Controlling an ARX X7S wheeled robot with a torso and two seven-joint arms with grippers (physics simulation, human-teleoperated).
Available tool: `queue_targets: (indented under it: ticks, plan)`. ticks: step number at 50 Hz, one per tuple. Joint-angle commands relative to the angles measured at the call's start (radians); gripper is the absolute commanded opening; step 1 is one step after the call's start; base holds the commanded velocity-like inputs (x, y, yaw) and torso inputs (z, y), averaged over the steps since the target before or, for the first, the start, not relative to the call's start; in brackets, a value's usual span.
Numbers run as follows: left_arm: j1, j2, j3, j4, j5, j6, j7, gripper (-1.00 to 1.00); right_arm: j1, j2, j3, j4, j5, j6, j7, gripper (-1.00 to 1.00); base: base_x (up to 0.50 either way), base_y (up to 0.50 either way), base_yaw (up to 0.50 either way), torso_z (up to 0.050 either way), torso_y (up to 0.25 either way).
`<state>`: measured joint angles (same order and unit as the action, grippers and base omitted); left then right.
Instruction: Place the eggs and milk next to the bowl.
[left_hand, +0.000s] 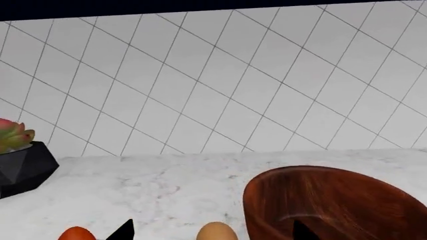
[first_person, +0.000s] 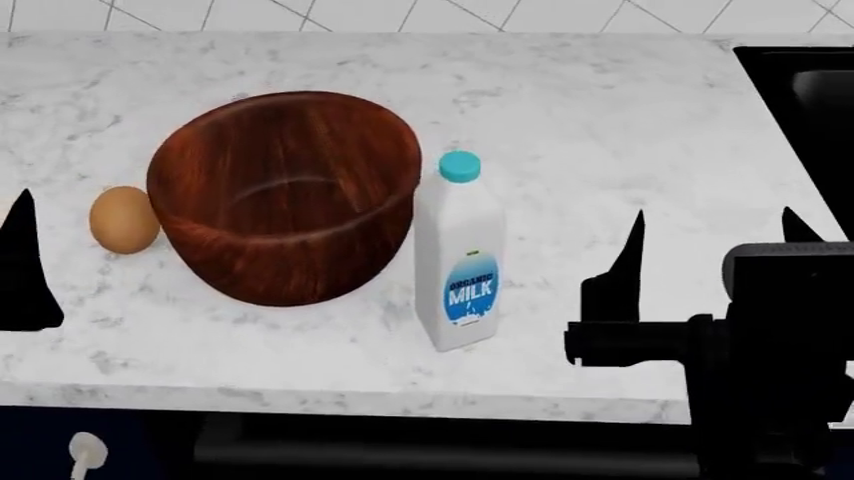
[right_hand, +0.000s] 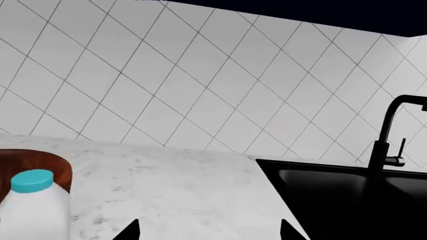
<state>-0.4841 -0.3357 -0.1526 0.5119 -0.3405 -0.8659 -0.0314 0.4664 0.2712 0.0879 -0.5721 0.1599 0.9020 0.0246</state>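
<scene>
White marble counter already carries the milk touching the bowl and the tan egg beside it, so with my right gripper and left gripper both spread empty, I judge the reddish egg comes next.

Bare counter right of the milk, crowded left.
The milk touches the bowl; 1 egg sits just beside the bowl's other side; bare marble counter runs to the sink.
</scene>
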Motion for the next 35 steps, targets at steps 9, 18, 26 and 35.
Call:
queue_targets:
  ticks: [9, 18, 26, 35]
  plan:
    - [0.032, 0.017, -0.004, -0.002, 0.000, 0.043, -0.004, 1.00, -0.024, -0.013, -0.016, -0.002, -0.005, -0.032, 0.015, 1.00, 0.50, 0.00, 0.00, 0.000, 0.000]
    - [0.027, 0.013, -0.006, 0.010, -0.011, 0.030, -0.005, 1.00, -0.021, -0.008, -0.012, -0.022, 0.001, -0.013, 0.019, 1.00, 0.50, 0.00, 0.00, 0.000, 0.000]
    - [0.034, 0.011, -0.013, 0.015, -0.025, 0.036, 0.003, 1.00, -0.031, -0.005, -0.009, -0.016, 0.005, -0.029, 0.019, 1.00, 0.50, 0.00, 0.00, 0.000, 0.002]
    - [0.033, 0.007, -0.017, 0.022, -0.030, 0.032, -0.002, 1.00, -0.015, 0.004, -0.013, -0.046, 0.012, 0.014, 0.024, 1.00, 0.08, 0.00, 0.00, 0.000, 0.000]
